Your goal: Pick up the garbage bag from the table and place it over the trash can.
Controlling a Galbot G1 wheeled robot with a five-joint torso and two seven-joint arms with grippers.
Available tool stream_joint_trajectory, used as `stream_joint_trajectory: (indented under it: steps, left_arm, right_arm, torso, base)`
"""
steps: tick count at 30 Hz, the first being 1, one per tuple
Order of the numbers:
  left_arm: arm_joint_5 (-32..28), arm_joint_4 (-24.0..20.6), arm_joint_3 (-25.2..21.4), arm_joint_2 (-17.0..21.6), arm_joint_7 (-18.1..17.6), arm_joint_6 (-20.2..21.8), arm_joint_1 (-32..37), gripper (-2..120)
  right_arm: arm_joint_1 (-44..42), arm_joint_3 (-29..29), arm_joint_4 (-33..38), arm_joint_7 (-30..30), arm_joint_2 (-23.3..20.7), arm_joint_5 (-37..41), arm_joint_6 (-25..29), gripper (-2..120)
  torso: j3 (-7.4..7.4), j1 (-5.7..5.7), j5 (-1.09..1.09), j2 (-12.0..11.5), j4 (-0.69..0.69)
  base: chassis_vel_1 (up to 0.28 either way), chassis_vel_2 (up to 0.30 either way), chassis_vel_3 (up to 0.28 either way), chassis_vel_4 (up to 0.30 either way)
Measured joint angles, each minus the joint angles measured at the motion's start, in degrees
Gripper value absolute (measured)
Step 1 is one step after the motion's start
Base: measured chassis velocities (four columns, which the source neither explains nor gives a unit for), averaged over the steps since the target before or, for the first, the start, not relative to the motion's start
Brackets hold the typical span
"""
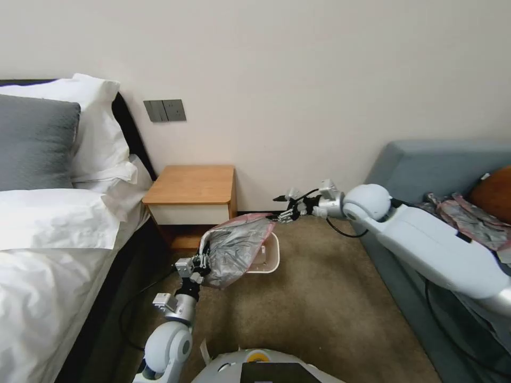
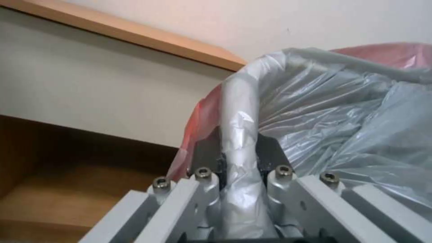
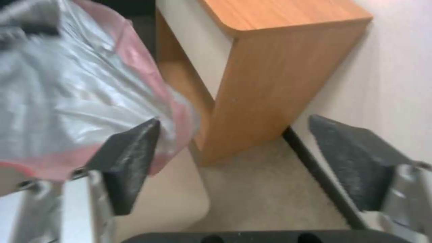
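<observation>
Grey-silver garbage bag [image 2: 315,111] pinched in left hand [image 2: 238,162], apparently.

A bedroom, of a home or a hotel, is shown. A bed [image 1: 48,255] made up with white linen, white pillows [image 1: 98,125] and a grey cushion [image 1: 34,141] is seen along one side. A small wooden table [image 1: 191,186] is set beside it against a plain wall bearing a switch panel [image 1: 165,110]. The floor is covered with brown carpet [image 1: 319,298], and a grey-blue sofa [image 1: 426,159] is placed opposite.
</observation>
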Motion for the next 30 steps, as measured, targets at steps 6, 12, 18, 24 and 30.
stream_joint_trajectory:
  steps: [6, 12, 18, 24, 30]
  left_arm:
    - [0.0, 0.3, 0.0, 0.4, -0.1, 0.0, -0.1, 7]
    - [0.3, 0.1, 0.2, 0.8, -2.0, 0.5, -0.6, 7]
    - [0.6, -0.8, 0.5, 1.2, -5.0, 2.0, -1.8, 7]
    - [1.4, -2.3, 0.5, 1.6, -7.0, 2.9, -2.2, 7]
    - [1.8, -3.5, 0.5, 1.4, -7.3, 3.3, -2.0, 7]
  right_arm:
    - [-12.6, 11.8, 5.8, 5.5, -4.5, 9.1, -0.7, 99]
    - [-23.9, 20.5, 19.0, 27.5, -7.6, 32.7, -1.5, 100]
    - [-27.5, 18.9, 29.0, 45.7, -3.1, 50.7, -1.0, 100]
    - [-30.0, 15.9, 32.9, 63.7, 4.2, 66.0, 3.3, 100]
    - [-31.7, 15.3, 33.1, 71.3, 7.5, 72.3, 7.7, 100]
  torso:
    - [0.00, 0.00, 0.03, 0.0, -0.03]
    - [0.00, 0.00, -0.01, 0.0, 0.01]
    - [0.00, 0.00, 0.00, 0.0, 0.00]
    - [0.00, 0.00, 0.00, 0.0, 0.00]
    - [0.00, 0.00, 0.00, 0.0, 0.00]
  base:
    - [0.000, 0.000, 0.000, 0.000]
    - [0.000, 0.000, 0.000, 0.000]
    - [0.000, 0.000, 0.000, 0.000]
    - [0.000, 0.000, 0.000, 0.000]
    - [0.000, 0.000, 0.000, 0.000]
